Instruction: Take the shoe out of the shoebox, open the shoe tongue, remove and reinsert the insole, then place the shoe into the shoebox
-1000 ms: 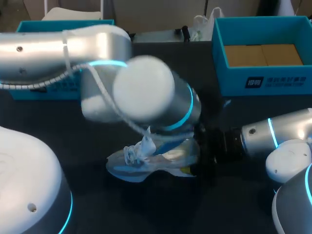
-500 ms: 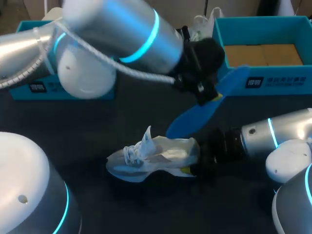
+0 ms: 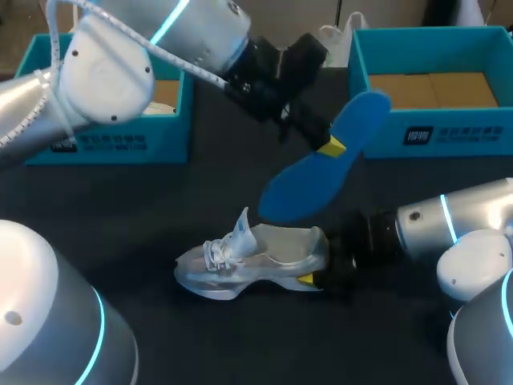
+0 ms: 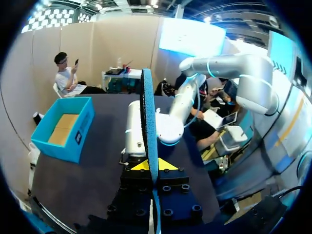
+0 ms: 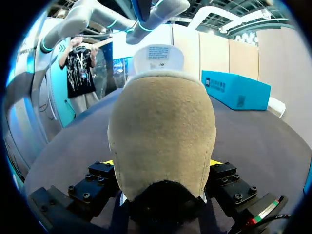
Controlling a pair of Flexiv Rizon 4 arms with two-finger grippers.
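A pale grey-white shoe (image 3: 248, 265) lies on the dark table, toe to the left, its tongue (image 3: 243, 227) pulled up. My right gripper (image 3: 314, 271) is shut on its heel; in the right wrist view the tan heel (image 5: 163, 131) fills the space between the yellow tips of the right gripper (image 5: 163, 168). A blue insole (image 3: 321, 168) hangs in the air above the shoe's heel, with my left gripper (image 3: 329, 144) shut on it. From the left wrist the insole (image 4: 147, 122) is seen edge-on, rising from between the fingers of the left gripper (image 4: 149, 165).
A teal shoebox (image 3: 433, 132) with a cardboard floor stands open at the back right, also seen as the shoebox (image 4: 63, 129) and the shoebox (image 5: 234, 87). A second teal box (image 3: 104, 144) stands at the back left, partly behind my left arm.
My left arm has risen from over the shoe and swung back, drawing the blue insole out and up to the right. The shoe and right gripper have stayed put.
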